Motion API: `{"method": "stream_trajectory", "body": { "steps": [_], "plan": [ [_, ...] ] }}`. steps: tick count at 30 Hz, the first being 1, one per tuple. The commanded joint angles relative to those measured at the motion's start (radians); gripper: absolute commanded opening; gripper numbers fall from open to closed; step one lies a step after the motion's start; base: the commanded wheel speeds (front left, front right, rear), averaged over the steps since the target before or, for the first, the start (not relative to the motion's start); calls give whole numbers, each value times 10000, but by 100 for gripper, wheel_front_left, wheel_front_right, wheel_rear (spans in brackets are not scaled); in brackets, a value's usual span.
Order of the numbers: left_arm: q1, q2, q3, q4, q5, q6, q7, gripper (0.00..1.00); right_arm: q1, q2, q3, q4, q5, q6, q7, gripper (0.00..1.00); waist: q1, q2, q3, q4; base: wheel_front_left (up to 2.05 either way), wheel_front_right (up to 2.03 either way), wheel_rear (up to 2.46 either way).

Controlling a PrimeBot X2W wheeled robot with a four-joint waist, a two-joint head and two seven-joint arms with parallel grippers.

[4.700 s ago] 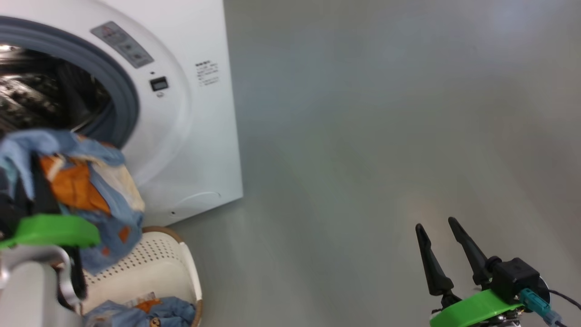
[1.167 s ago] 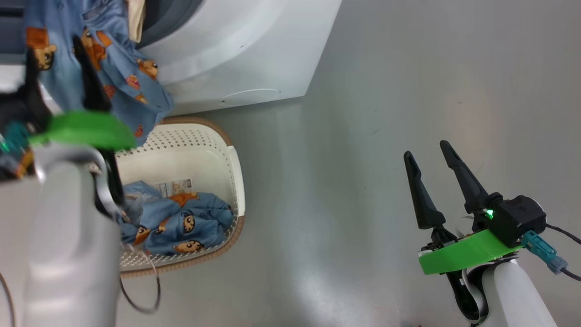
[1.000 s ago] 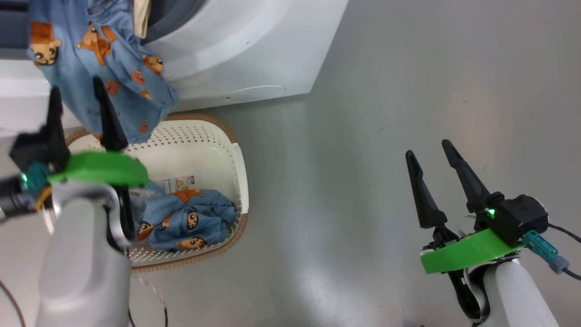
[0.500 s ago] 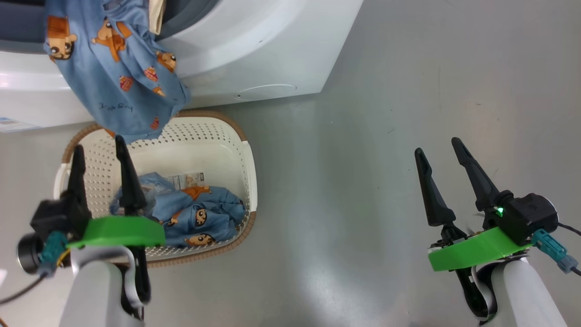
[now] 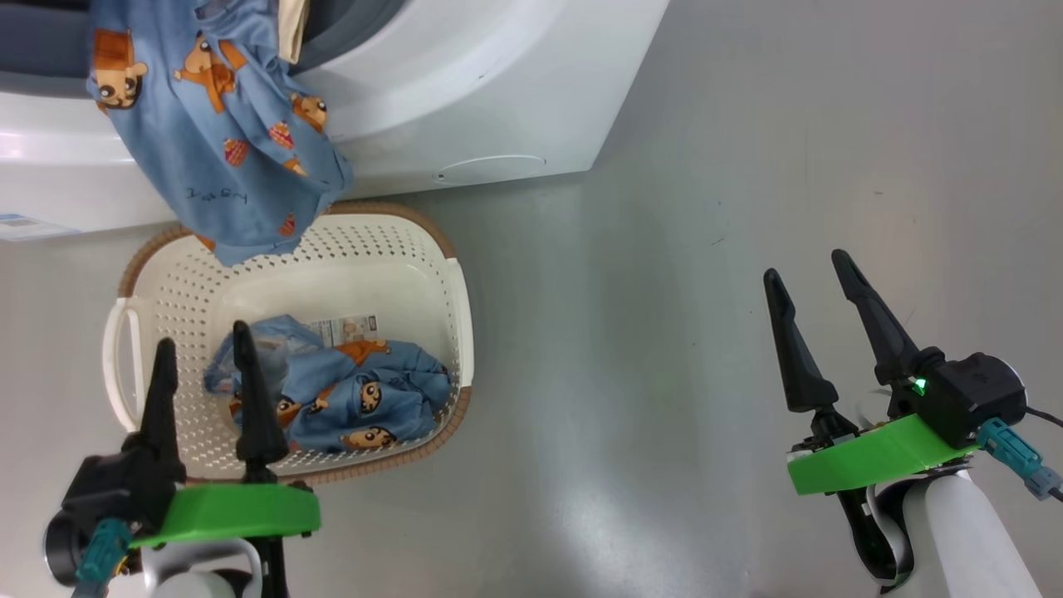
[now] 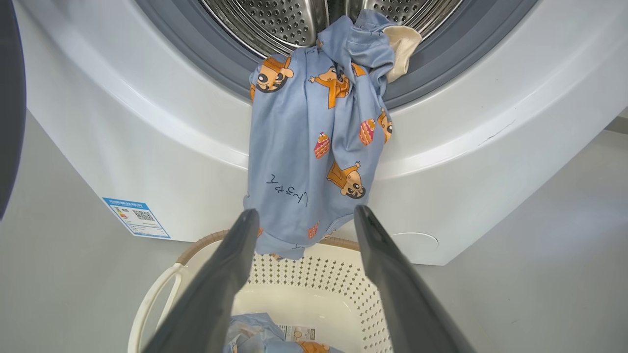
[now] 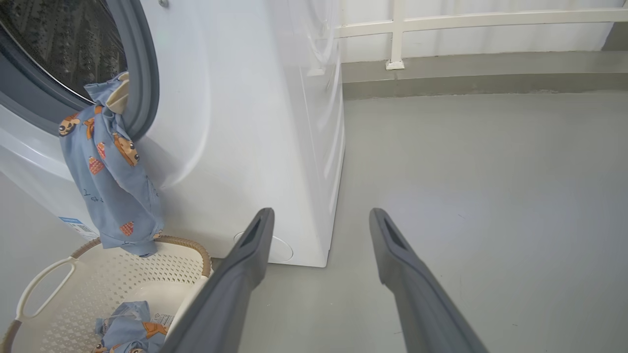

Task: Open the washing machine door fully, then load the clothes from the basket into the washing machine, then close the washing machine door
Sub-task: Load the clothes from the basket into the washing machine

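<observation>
Hanging off the gasket (image 6: 456,49), a garment (image 6: 309,147) overlaps the basket (image 5: 374,249).

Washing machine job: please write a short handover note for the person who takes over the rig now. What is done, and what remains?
Left gripper: open, empty, above the basket.
Right gripper: open, empty, over the floor.
Door: open.
First garment: only partly loaded; it hangs out of the washing machine mouth, down the front, with its lower end at the basket's far rim.
Second garment: lies in the basket.
Left to do: push the first garment fully in, load the second, close the door.
</observation>
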Motion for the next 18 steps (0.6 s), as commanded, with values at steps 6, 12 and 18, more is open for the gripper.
{"method": "stream_trajectory", "body": {
  "steps": [6, 12, 18],
  "plan": [
    [375, 216, 348, -783, -51, 248, 196, 100, 23, -18, 159, -252, -109, 16, -48, 100, 0, -1, 20, 23, 0, 0, 0],
    [397, 311, 437, -965, -122, 309, 293, 100, -4, -23, 154, -244, -93, 16, -48, 100, 0, -1, 15, -20, 0, 0, 0],
    [385, 402, 514, -1025, -168, 363, 361, 100, -15, 31, 174, -242, -74, 16, -48, 100, 0, -1, 26, -125, 0, 0, 0]
  ]
}}
